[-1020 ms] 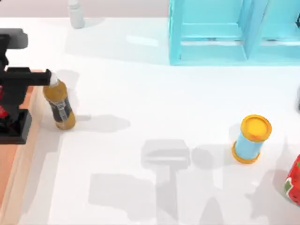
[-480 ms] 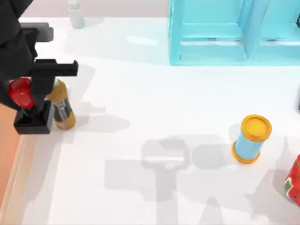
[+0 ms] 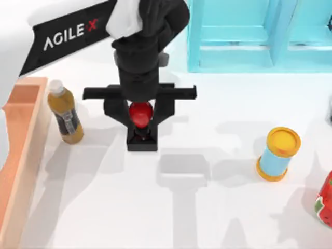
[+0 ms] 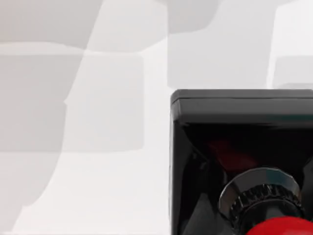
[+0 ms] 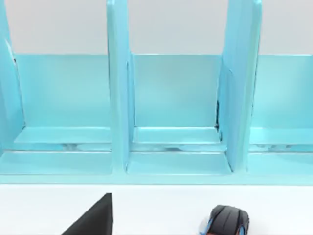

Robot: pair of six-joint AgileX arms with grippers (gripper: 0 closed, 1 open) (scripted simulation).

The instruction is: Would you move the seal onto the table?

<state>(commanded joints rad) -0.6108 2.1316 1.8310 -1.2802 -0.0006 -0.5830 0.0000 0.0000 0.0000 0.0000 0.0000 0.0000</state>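
Seal (image 3: 140,115) carried rightward off tray, gripped in left claw (image 3: 140,120).

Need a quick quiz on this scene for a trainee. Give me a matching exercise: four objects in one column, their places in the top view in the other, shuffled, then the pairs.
Objects:
1. seal
2. bottle
3. blue cylinder
4. shelf unit

Places:
A. along the table's far edge, right of the middle
B. beside the wooden tray
C. in the left gripper, near the middle
D. on the table's right part

Pairs: 1-C, 2-B, 3-D, 4-A
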